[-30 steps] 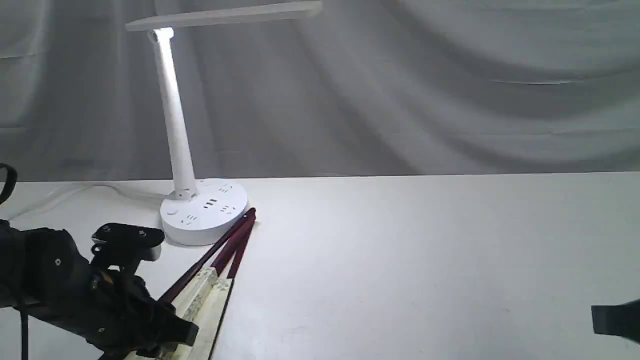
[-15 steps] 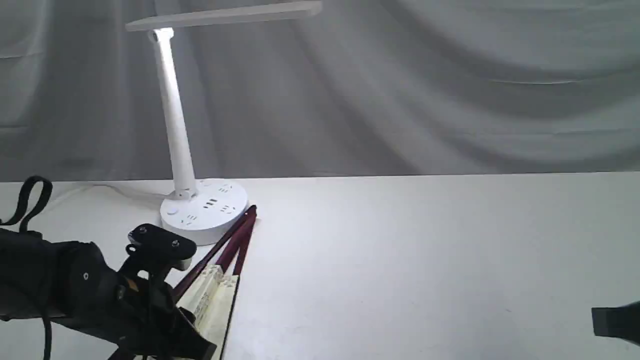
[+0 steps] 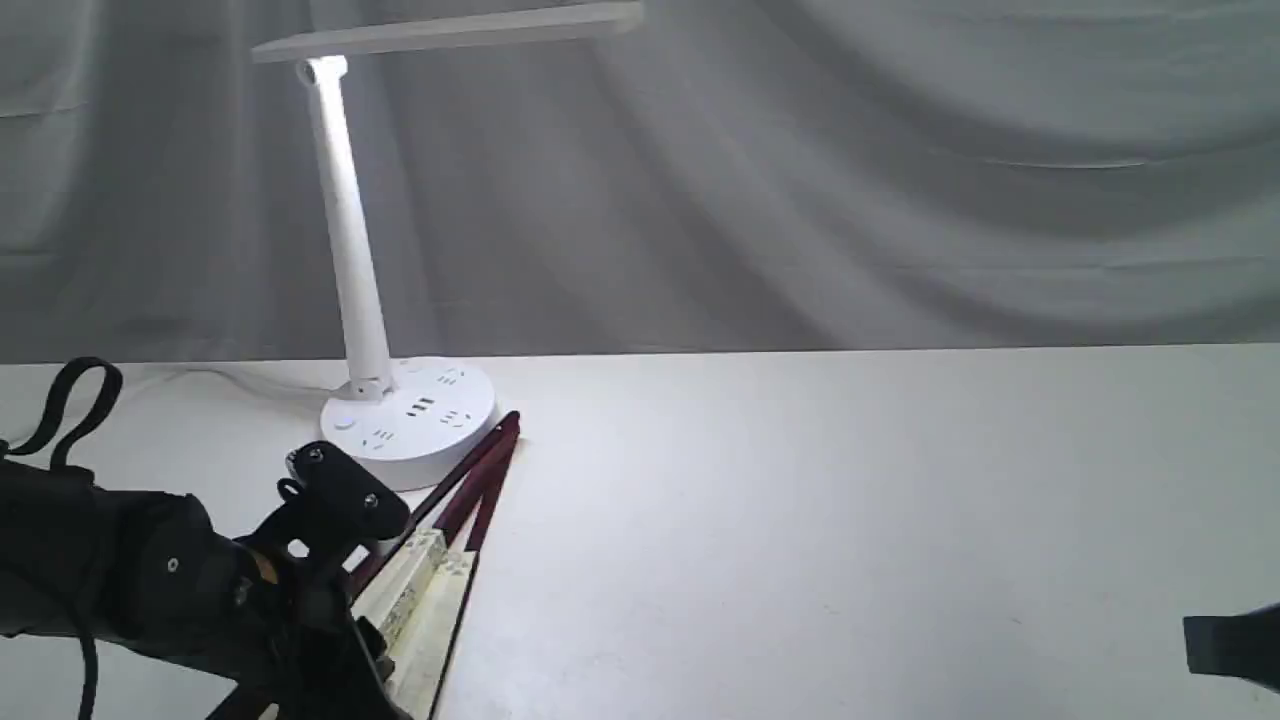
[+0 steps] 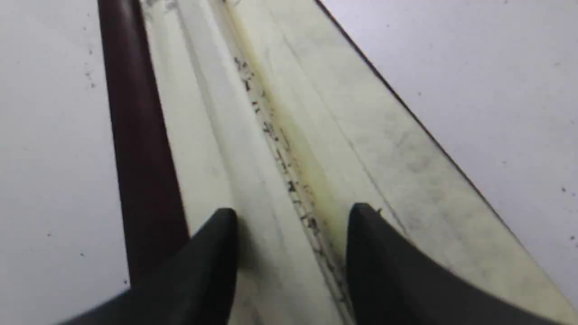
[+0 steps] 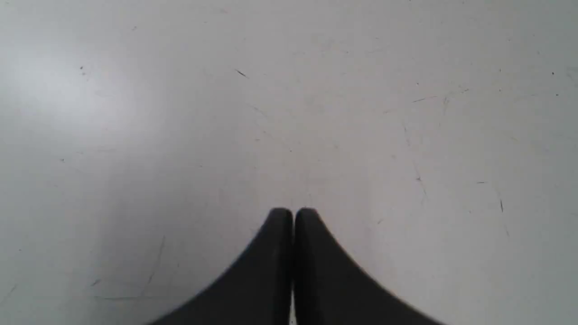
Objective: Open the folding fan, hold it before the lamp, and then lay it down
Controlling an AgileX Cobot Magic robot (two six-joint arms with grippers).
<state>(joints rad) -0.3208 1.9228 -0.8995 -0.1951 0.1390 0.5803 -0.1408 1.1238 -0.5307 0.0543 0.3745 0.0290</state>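
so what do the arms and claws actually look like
Both are matt black. The left arm is bulky, with small silver screws, a black cable loop and an angular bracket. The left claw and right claw have smooth, tapered fingers with rounded tips. No markings show.

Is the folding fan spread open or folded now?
Only slightly spread. The folding fan lies on the table as a narrow wedge: its maroon ribs splay slightly from the end beside the lamp, and few cream pleats show.
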